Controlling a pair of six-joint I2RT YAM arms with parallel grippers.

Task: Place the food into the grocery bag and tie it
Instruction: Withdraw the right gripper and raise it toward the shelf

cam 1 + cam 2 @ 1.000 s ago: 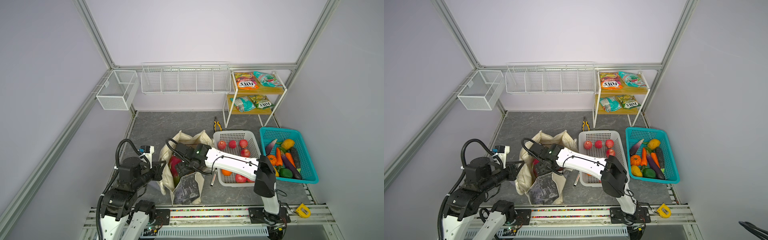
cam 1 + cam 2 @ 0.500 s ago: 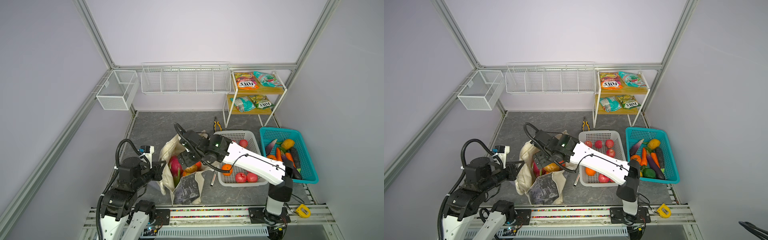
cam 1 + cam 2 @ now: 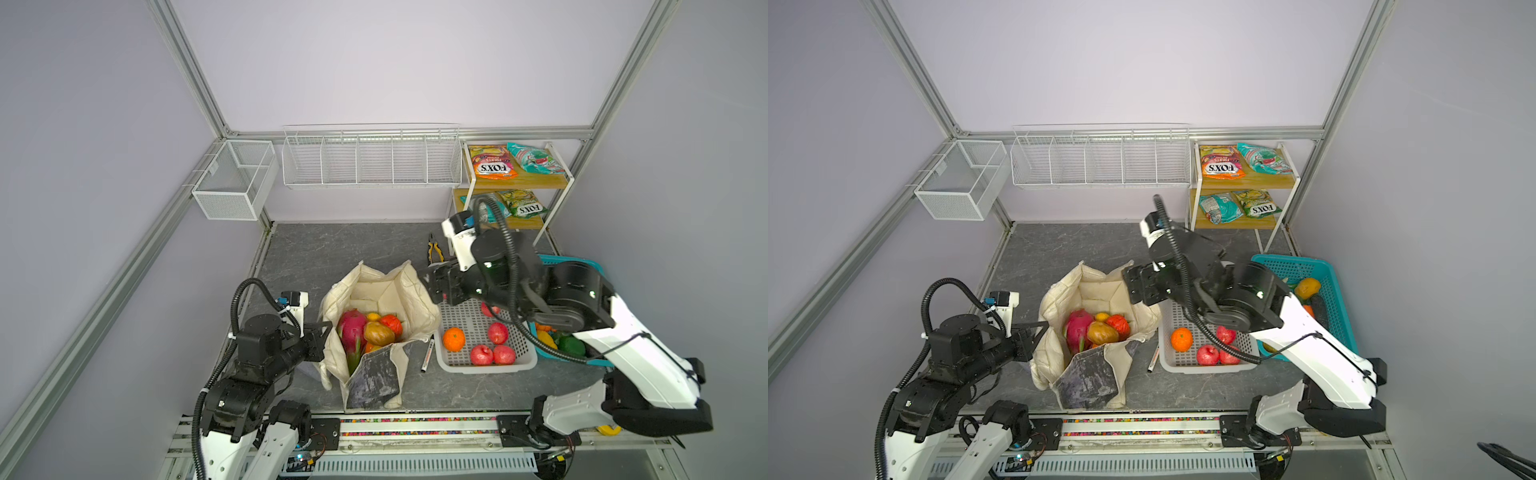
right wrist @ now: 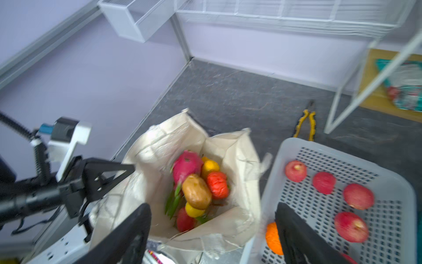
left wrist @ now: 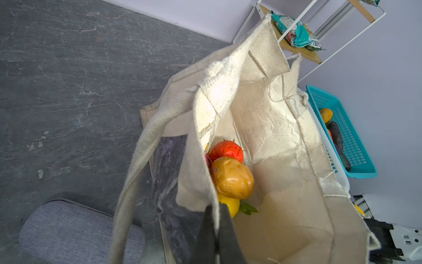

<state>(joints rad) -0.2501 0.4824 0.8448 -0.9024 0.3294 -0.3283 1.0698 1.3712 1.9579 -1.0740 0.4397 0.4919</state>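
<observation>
Three lilac walls box in a grey stone-look floor [image 3: 332,249], bare behind the grocery bag [image 3: 386,286]. The bag stands upright near the front rail [image 3: 415,428], mouth up and marbled panel toward the rail. The white basket [image 3: 484,365] is just beside it, with a marker [image 3: 427,353] between them. Inside, the dragon fruit [image 3: 351,328] lies with its long axis front to back (a brown fruit [image 3: 378,332] rests against it). The left gripper [image 3: 326,328] pinches the bag's rim. The right gripper [image 4: 212,230] hovers over the basket-side rim, fingers spread and empty.

teal basket [image 3: 1330,286] half hidden, snack packet [image 4: 404,89] blurred
</observation>
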